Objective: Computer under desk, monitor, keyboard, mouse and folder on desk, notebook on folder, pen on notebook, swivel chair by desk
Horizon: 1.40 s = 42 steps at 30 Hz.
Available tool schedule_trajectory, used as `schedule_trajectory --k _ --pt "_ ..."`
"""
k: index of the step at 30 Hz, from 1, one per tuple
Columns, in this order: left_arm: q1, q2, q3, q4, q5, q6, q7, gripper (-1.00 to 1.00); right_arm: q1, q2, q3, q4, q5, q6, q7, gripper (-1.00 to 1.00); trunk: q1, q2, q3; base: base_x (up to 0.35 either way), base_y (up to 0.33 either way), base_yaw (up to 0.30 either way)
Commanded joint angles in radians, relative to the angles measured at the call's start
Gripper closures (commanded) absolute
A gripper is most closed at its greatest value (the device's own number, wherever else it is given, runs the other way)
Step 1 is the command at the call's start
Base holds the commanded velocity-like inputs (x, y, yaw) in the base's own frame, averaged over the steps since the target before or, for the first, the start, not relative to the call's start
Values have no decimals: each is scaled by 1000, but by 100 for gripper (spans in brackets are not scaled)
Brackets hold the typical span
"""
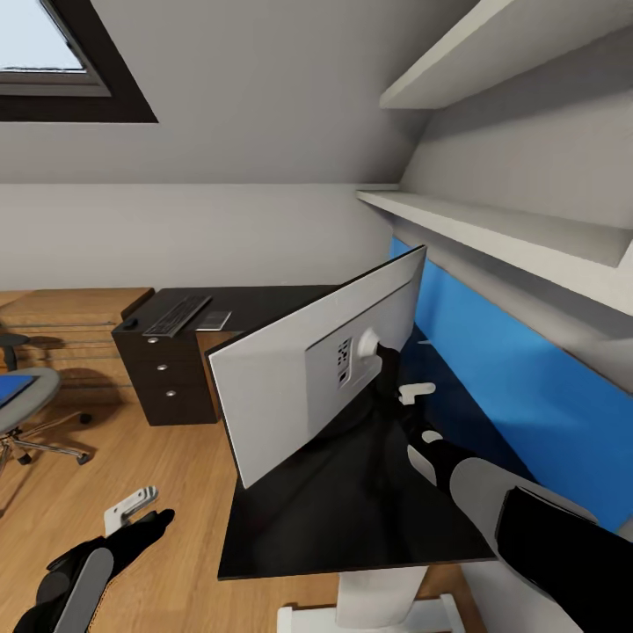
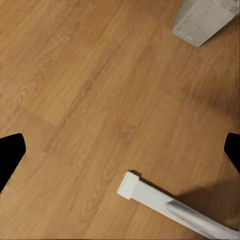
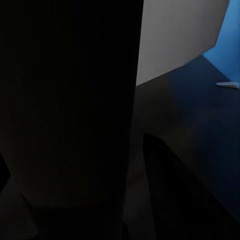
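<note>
On the desk point(image 1: 352, 519), I'm steadying the monitor point(image 1: 299, 378) by its stand with my right fingers point(image 1: 387, 356) (grip hidden, cannot tell), turning slowly; left fingers point(image 1: 132, 510) hanging open, empty.

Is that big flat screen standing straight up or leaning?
Standing straight up: the wide flat monitor, grey back facing us, is turned at an angle over the black desk, its top edge running diagonally.

The floor point(image 1: 176, 457) is warm wood planking with visible grain and a soft sheen. The tabletop point(image 1: 352, 519) looks smooth matt black, its back panel point(image 1: 527, 396) flat bright blue. The monitor point(image 1: 281, 387) shows a smooth pale grey plastic-looking back.
</note>
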Motion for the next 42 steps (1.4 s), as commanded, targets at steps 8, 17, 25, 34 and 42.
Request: schedule_trajectory --k 8,17,25,34,42 --pt "0 6 2 -243 12 3 11 -100 -1 3 16 -1 -4 -2 -2 100 0 -1 -1 0 0 0" --pt "-1 5 -7 -131 12 6 10 -100 -1 1 15 -1 -3 -2 -2 100 0 -1 -1 0 0 0" --pt "-1 2 -7 -123 9 3 11 -100 -1 0 15 -1 -3 -2 -3 100 0 -1 -1 0 -1 0" --pt "-1 4 1 -122 11 4 14 -100 -1 2 16 -1 -3 -2 -2 100 0 -1 -1 0 -45 0" --pt "-1 4 26 -122 11 4 14 -100 -1 2 16 -1 -2 -2 -2 100 0 -1 -1 0 -1 -146"
